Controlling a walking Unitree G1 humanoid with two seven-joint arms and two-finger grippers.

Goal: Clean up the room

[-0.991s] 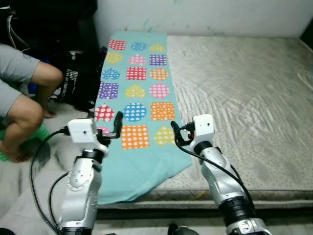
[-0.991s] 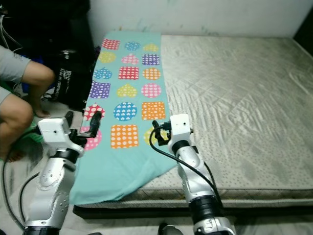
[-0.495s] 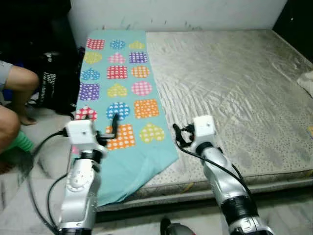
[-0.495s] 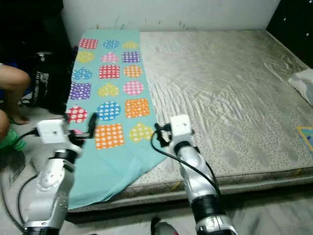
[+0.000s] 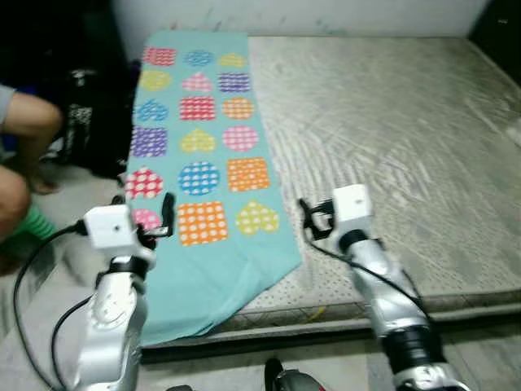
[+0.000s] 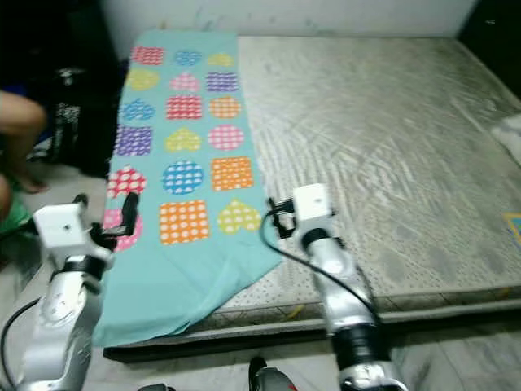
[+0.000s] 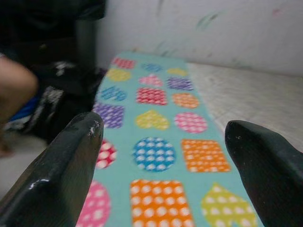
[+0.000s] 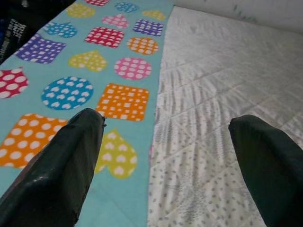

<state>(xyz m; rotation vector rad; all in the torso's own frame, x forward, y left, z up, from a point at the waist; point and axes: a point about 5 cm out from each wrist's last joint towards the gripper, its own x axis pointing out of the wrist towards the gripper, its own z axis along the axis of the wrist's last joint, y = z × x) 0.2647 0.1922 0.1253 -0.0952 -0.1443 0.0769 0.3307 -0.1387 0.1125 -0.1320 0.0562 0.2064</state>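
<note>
You see the turquoise sheet (image 5: 207, 163) lying along the left side of the mattress (image 5: 391, 138), its near corner hanging over the near edge and its left edge over the bed's side. Its pattern is dotted hearts, circles and squares in many colours. The mattress is grey, quilted and wrinkled. The left pincer (image 5: 145, 213) hovers above the sheet's left edge, spread wide and holding nothing. The right pincer (image 5: 308, 220) hovers at the sheet's right border, also wide apart and empty. The left eye view gives you a person's knee (image 5: 32, 122) beside a black bag (image 5: 89, 122) on the left. The right eye view shows a pale cloth (image 6: 509, 129) at the far right edge.
</note>
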